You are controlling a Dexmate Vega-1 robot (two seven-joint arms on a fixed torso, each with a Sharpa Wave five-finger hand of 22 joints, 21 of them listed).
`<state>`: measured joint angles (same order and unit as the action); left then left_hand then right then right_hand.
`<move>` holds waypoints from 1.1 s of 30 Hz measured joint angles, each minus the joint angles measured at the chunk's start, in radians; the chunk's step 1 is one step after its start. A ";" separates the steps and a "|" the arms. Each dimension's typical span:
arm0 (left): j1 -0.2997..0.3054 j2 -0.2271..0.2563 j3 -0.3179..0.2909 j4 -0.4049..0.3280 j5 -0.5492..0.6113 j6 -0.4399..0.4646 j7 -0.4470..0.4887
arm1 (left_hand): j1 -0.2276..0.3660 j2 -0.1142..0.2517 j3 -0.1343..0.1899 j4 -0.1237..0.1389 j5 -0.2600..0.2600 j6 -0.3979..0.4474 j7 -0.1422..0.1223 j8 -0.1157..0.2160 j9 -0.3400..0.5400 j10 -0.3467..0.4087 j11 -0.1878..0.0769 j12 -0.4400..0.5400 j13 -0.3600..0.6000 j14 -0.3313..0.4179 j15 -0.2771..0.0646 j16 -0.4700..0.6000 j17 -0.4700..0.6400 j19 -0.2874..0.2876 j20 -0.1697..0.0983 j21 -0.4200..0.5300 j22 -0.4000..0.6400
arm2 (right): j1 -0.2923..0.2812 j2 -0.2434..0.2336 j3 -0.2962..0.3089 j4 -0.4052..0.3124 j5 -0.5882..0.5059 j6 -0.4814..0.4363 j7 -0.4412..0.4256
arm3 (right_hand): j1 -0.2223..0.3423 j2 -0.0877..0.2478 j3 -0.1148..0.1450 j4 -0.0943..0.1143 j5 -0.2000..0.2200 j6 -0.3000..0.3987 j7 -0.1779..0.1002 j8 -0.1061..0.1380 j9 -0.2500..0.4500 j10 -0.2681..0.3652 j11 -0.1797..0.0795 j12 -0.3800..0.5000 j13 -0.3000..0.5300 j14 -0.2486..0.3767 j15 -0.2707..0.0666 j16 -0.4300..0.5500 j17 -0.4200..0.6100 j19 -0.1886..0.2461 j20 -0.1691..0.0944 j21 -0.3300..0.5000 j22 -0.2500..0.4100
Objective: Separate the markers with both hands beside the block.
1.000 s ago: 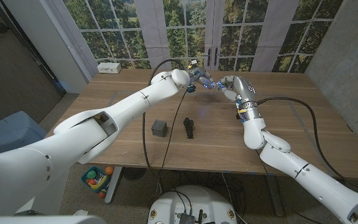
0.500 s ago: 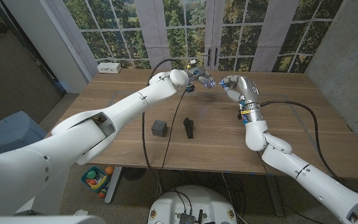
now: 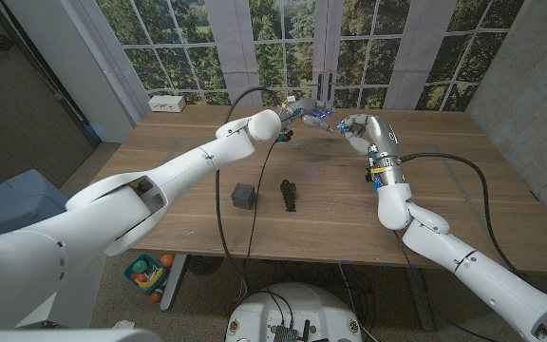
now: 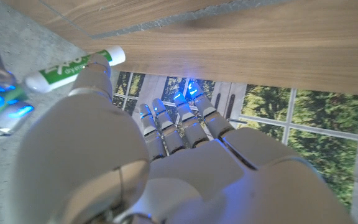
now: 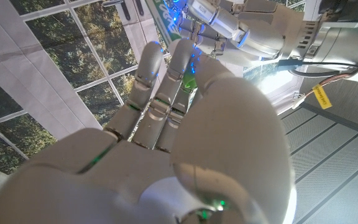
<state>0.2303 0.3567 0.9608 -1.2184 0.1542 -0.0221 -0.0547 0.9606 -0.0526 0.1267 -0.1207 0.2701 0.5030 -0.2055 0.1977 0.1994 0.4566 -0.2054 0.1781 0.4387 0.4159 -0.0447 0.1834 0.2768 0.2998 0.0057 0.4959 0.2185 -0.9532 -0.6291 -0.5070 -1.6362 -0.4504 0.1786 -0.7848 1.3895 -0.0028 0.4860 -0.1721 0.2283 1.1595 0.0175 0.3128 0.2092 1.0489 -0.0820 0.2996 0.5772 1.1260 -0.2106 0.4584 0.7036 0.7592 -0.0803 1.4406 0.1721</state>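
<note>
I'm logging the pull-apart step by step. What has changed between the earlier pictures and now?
The two hands are still close together above the table's far side: the left hand moved up and opened, while the right hand, holding a green-lettered white marker, shifted slightly right; a green piece shows among its fingers. The gap between them stayed small. The dark block and the black object beside it stayed put.

daylight from the windows (image 3: 283,47) behind the wooden table (image 3: 192,128) lights the room evenly, with soft shadows. the head view bends at its edges. both wrist views are blurred up close, with blue glow on the fingers (image 4: 185,102).
</note>
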 measured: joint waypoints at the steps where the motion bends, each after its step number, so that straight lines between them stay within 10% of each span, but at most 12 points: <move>1: -0.002 -0.001 0.000 0.013 0.006 -0.028 -0.001 | 0.000 0.000 -0.001 -0.002 -0.015 0.017 -0.002 0.003 -0.005 0.005 -0.005 0.000 -0.014 0.000 0.000 0.002 -0.012 0.007 -0.007 0.003 -0.002 | 0.000 0.000 0.001 0.000 0.002 0.002 0.001 | 0.000 0.000 0.000 0.000 0.000 0.000 0.000 0.000 0.000 0.000 0.000 -0.002 0.001 0.000 0.000 -0.002 0.000 0.000 0.000 0.000 0.000; 20: -0.029 -0.049 -0.022 0.190 0.017 -0.306 -0.087 | 0.022 0.124 0.055 -0.012 -0.065 0.161 0.008 0.003 -0.021 0.160 -0.012 0.018 -0.173 0.067 -0.002 0.029 -0.093 0.041 -0.025 0.019 -0.014 | 0.005 0.017 0.019 0.022 0.036 0.079 0.001 | -0.008 -0.008 0.006 0.000 0.008 0.000 0.000 -0.006 0.000 0.000 0.000 -0.007 0.010 0.000 0.000 -0.004 0.000 0.004 0.004 -0.013 0.000; 27: -0.037 -0.060 -0.021 0.220 0.037 -0.339 -0.097 | 0.025 0.223 0.129 -0.005 -0.065 0.221 0.056 0.011 -0.015 0.269 -0.009 0.043 -0.212 0.105 -0.003 0.029 -0.095 0.033 -0.014 0.033 -0.011 | 0.006 0.023 0.024 0.026 0.038 0.107 0.002 | -0.008 -0.008 0.006 0.000 0.008 0.000 0.000 -0.008 0.000 0.003 0.004 -0.012 0.014 0.002 0.002 -0.003 0.000 0.011 -0.004 -0.013 0.001; 33: -0.033 -0.067 -0.023 0.231 0.056 -0.365 -0.061 | 0.020 0.228 0.268 -0.002 -0.070 0.378 0.097 0.035 -0.016 0.435 0.031 0.071 -0.240 0.214 -0.012 0.036 -0.093 0.052 -0.033 0.075 -0.011 | 0.006 0.026 0.030 0.027 0.038 0.118 0.003 | -0.008 -0.008 0.006 0.000 0.008 -0.004 -0.004 -0.008 0.000 0.003 0.004 -0.014 0.014 0.002 0.002 -0.003 0.001 0.011 -0.004 -0.017 0.003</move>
<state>0.1969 0.2892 0.9377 -0.9877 0.2103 -0.3875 -0.1162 0.9802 0.1752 0.3945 -0.1224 0.2002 0.8815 -0.1087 0.2322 0.1830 0.8918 -0.1749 0.2488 0.1983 0.6297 -0.0569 0.2198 0.1841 0.3516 -0.0276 0.5706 0.2072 -0.9477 -0.6032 -0.4768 -1.6093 -0.4126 0.2965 -0.7821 1.3816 -0.0106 0.4916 -0.1723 0.2359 1.1554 0.0135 0.3048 0.2094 1.0523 -0.0780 0.2857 0.5912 1.1277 -0.2085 0.4558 0.7043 0.7699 -0.0840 1.4234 0.1749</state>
